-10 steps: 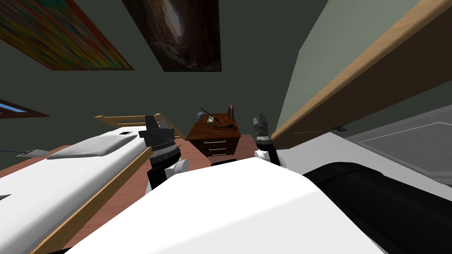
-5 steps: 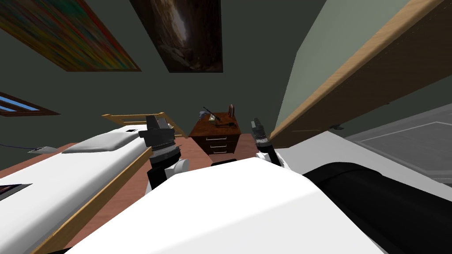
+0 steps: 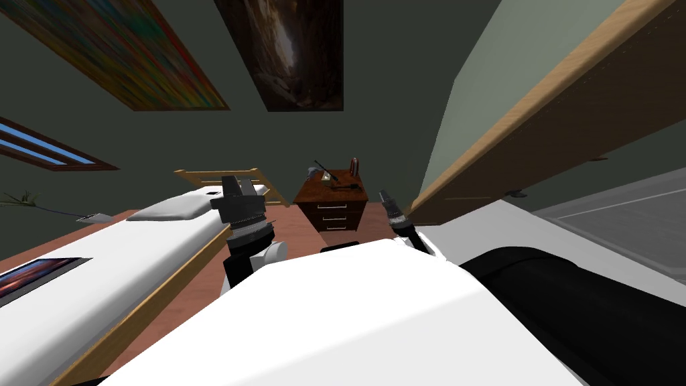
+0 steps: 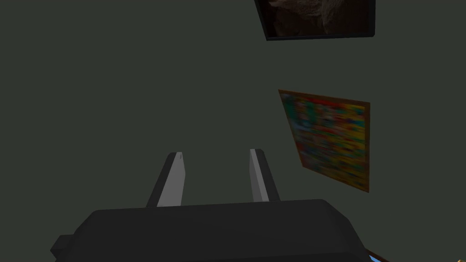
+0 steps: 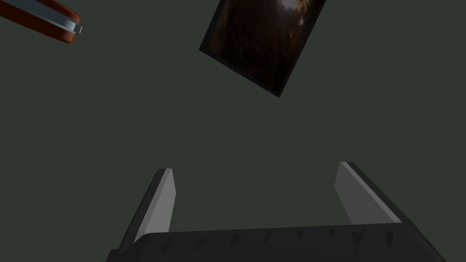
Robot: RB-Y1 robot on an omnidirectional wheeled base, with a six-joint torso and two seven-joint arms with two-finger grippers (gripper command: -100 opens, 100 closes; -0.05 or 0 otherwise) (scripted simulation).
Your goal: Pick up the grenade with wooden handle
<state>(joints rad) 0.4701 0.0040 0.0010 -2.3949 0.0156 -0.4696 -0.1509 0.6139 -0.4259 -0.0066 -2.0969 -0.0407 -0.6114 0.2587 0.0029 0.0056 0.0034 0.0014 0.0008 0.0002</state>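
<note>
The white bed (image 3: 120,254) takes the left of the frame, with the dark brown nightstand (image 3: 333,201) at mid-frame beside its head. I hold both arms up short of it, the left gripper (image 3: 239,185) with a narrow gap between its fingers and the right gripper (image 3: 384,196) spread wide, both empty. The grenade (image 3: 346,186) lies on the nightstand's top, a small dark stick shape, too small for me to read its handle.

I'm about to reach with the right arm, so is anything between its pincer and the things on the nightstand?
Nothing visible does. The open right pincer is held up short of the nightstand, with nothing between them. The small things on top are too small to tell which is the grenade.
</note>
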